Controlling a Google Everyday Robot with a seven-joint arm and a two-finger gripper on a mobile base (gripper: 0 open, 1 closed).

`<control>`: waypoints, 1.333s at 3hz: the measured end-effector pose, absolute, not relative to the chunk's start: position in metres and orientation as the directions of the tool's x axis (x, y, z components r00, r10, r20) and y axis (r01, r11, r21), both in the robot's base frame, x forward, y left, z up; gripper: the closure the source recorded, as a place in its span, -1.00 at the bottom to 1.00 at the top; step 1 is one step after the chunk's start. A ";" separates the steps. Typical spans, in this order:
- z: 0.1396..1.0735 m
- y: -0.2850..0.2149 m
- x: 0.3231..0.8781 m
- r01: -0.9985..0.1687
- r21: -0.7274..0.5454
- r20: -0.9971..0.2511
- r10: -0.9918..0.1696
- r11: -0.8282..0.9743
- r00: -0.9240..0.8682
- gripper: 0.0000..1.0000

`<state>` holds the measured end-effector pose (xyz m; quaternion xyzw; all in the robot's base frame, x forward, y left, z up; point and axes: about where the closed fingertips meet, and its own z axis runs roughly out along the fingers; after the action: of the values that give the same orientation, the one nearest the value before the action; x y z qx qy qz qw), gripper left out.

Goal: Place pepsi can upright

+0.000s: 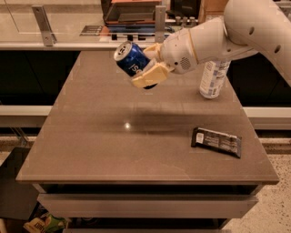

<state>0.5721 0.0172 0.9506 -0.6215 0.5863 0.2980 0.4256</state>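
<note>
At the near edge, the brown worktop [91, 150] ends in a straight front lip, with a lower shelf and a few blurred items in the dark beneath it. On the right of the worktop, towards the front, a dark snack bar [216, 142] in a wrapper lies flat, well apart from everything else. A small bright glint [127, 125] sits near the middle of the surface, and a broad soft shadow [173, 119] stretches beside it.

Above that shadow, clear of the surface, hangs the tool [142, 66], reaching in from the right on 1 white arm [236, 32]. Its 2 cream fingers [152, 75] are clenched on the pepsi can [129, 57], 1 finger on the near side of the blue body and 1 on the far side, pressed against the sides. The can is in the air over the rear middle of the worktop and touches nothing but the tool. It is tilted steeply, about halfway to upright, with the silver top facing up and to the left and the base hidden towards the wrist. White lettering shows on the blue side.

Further back on the right, a clear water bottle [213, 79] stands upright on the worktop, its upper part hidden behind the arm. Beyond the rear edge runs a pale counter [68, 34] with metal brackets [43, 20] and a dark tray [129, 13].
</note>
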 end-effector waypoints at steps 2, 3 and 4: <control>0.941 0.019 0.556 -0.993 0.025 -0.967 -0.251 0.115 -0.054 1.00; 0.940 0.022 0.555 -0.993 0.027 -0.966 -0.252 0.112 -0.055 1.00; 0.940 0.022 0.555 -0.993 0.026 -0.966 -0.252 0.111 -0.054 1.00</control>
<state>0.5550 0.0218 0.9404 -0.5223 0.5961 0.4142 0.4475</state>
